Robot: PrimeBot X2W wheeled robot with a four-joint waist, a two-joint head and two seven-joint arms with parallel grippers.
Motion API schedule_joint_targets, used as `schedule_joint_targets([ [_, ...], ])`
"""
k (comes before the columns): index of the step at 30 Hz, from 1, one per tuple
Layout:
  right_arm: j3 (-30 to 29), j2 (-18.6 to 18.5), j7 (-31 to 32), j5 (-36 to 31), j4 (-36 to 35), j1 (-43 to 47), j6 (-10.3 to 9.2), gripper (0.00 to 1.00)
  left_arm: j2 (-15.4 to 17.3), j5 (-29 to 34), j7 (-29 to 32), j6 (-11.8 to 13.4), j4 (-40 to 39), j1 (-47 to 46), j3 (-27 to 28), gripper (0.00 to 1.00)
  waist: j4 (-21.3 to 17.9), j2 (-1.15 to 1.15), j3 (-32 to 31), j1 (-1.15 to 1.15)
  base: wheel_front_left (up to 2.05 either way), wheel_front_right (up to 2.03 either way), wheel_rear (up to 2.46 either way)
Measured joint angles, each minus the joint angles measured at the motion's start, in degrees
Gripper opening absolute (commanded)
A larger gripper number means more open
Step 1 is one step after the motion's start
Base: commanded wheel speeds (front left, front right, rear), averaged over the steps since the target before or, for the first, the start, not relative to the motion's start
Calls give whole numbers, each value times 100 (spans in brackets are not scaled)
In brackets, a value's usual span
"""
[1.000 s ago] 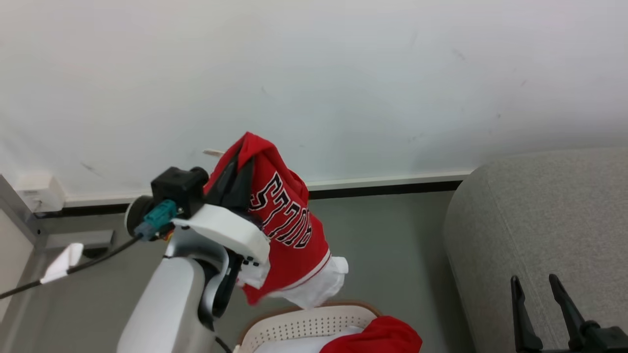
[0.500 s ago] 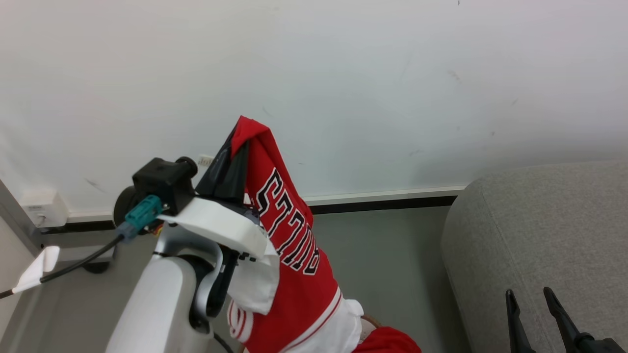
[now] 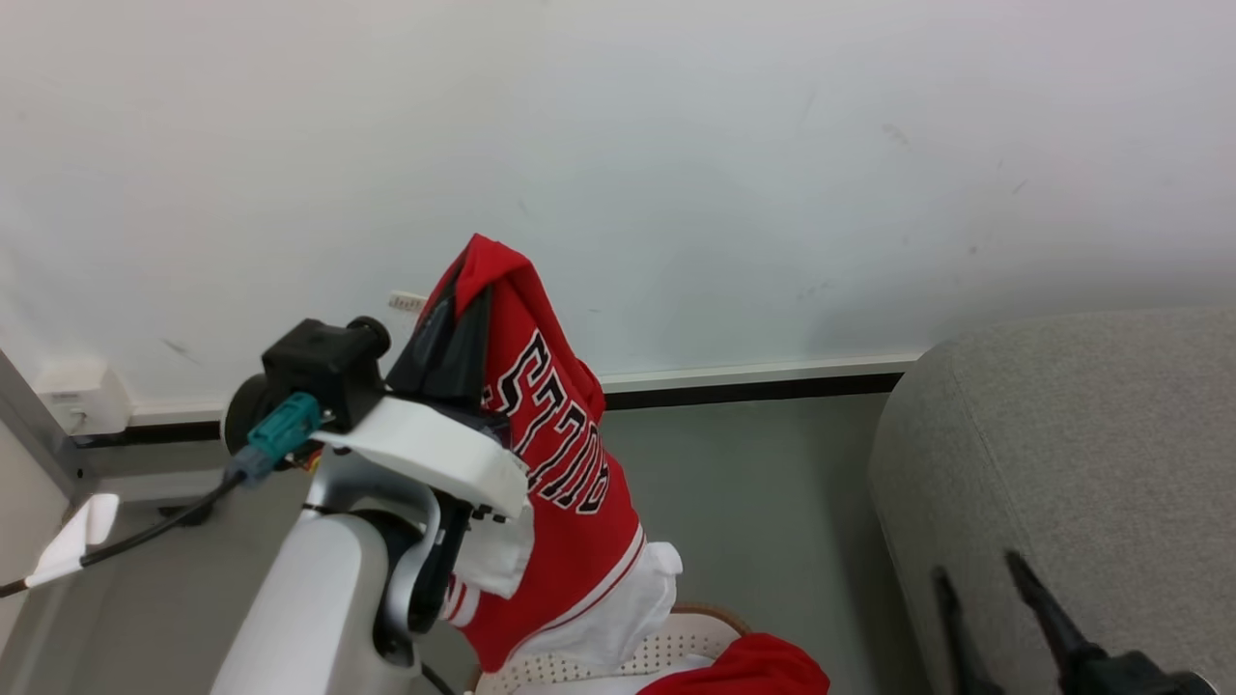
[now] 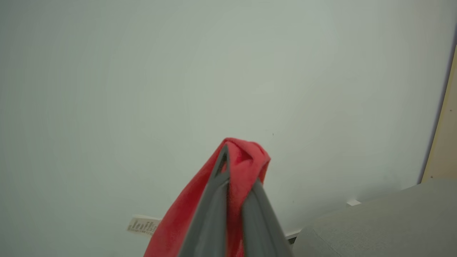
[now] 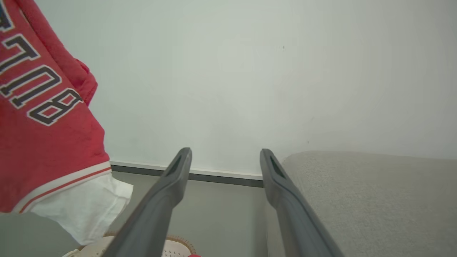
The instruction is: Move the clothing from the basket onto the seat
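The left gripper (image 4: 238, 171) is clamped on the top fold of the jersey (image 3: 570, 483), which hangs above the far rim of the basket (image 3: 710, 618). A second red garment (image 3: 748, 671) lies in the basket. The right gripper (image 5: 225, 153) stands wide and empty at the edge of the seat (image 3: 1062, 434).

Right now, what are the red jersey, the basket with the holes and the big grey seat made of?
Jersey: soft matte fabric, probably knit; it droops in folds.
Basket: probably hard plastic; smooth white wall with neat round holes. I can't tell what its brown rim is made of.
Seat: coarse woven cloth, likely over padding; speckled weave, rounded edges.
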Motion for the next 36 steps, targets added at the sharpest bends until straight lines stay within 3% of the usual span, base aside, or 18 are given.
schedule_joint_targets([
  [6, 1502, -538, 1, 305, 29, -679, 0, 100, -9, -14, 2, -3, 15, -15, -77, 0, 17, 0, 89, 0, 0, 0, 0],
  [16, 4272, -1201, 179, 1496, 556, -2869, 0, 100, -111, -65, -10, -88, 85, -160, -404, 0, 148, 0, 144, 0, 0, 0, 0],
  [22, 5304, -1259, 143, 2046, 1234, -3939, 0, 100, -179, -135, -41, -159, 114, -270, -713, 0, 283, 0, 179, 1, 0, 0, 0],
  [29, 6299, -964, 77, 2714, 2105, -4759, 1, 100, -238, -181, -2, -180, 112, -357, -1062, 0, 359, 0, 184, 1, 0, 0, 0],
  [36, 6659, -591, 24, 3181, 2877, -5191, 0, 100, -271, -414, 48, -223, 116, -452, -1366, 0, 447, 0, 181, 1, 0, 0, 0],
])
